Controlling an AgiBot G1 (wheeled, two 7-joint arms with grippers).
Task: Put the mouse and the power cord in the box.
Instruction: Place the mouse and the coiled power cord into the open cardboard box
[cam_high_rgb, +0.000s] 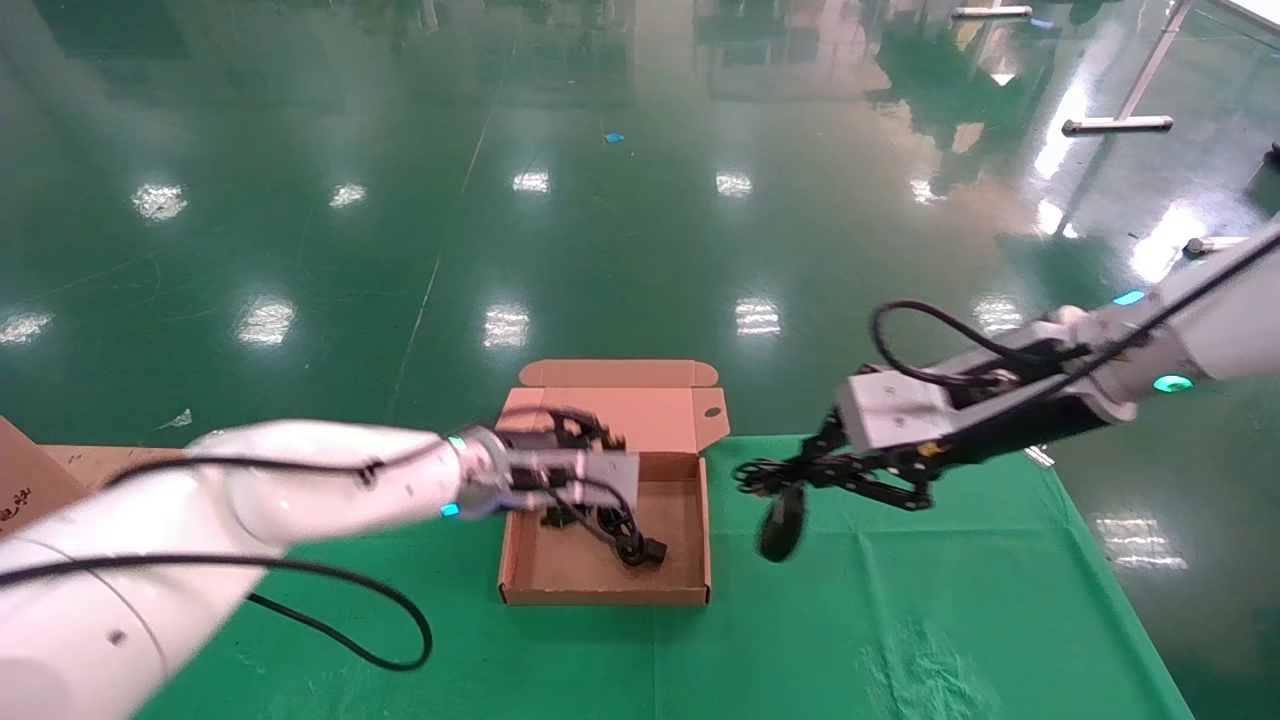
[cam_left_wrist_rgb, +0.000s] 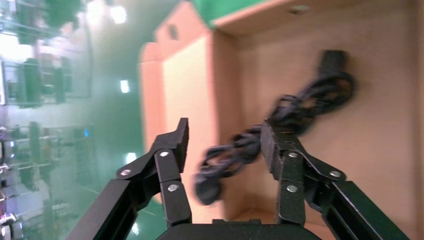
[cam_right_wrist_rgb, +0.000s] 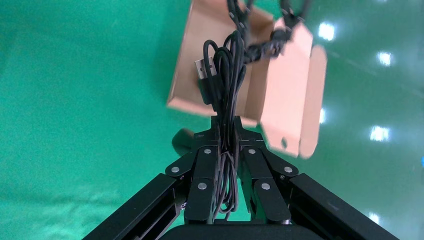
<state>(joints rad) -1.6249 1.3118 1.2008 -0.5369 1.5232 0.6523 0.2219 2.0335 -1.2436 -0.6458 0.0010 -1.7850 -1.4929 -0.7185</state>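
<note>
The brown cardboard box (cam_high_rgb: 604, 594) lies open on the green cloth, lid flaps toward the far side. Inside it rests the power cord (cam_high_rgb: 622, 534), a loose black bundle. My left gripper (cam_high_rgb: 580, 518) hangs open over the box, the power cord (cam_left_wrist_rgb: 300, 105) lying between and beyond its fingers against the box (cam_left_wrist_rgb: 200, 90) floor. My right gripper (cam_high_rgb: 765, 478) hovers just right of the box, shut on a folded thin black cable with a USB plug (cam_right_wrist_rgb: 202, 70). The black mouse (cam_high_rgb: 782, 522) dangles from that cable above the cloth. It also shows as a dark mouse (cam_right_wrist_rgb: 182, 141) under my right gripper (cam_right_wrist_rgb: 227, 125), with the box (cam_right_wrist_rgb: 287, 85) beyond.
The green cloth table (cam_high_rgb: 900, 620) ends close behind the box and at the right, with glossy green floor beyond. A piece of brown cardboard (cam_high_rgb: 30, 480) sits at the far left. My left arm's thick black cable (cam_high_rgb: 380, 620) loops over the cloth in front.
</note>
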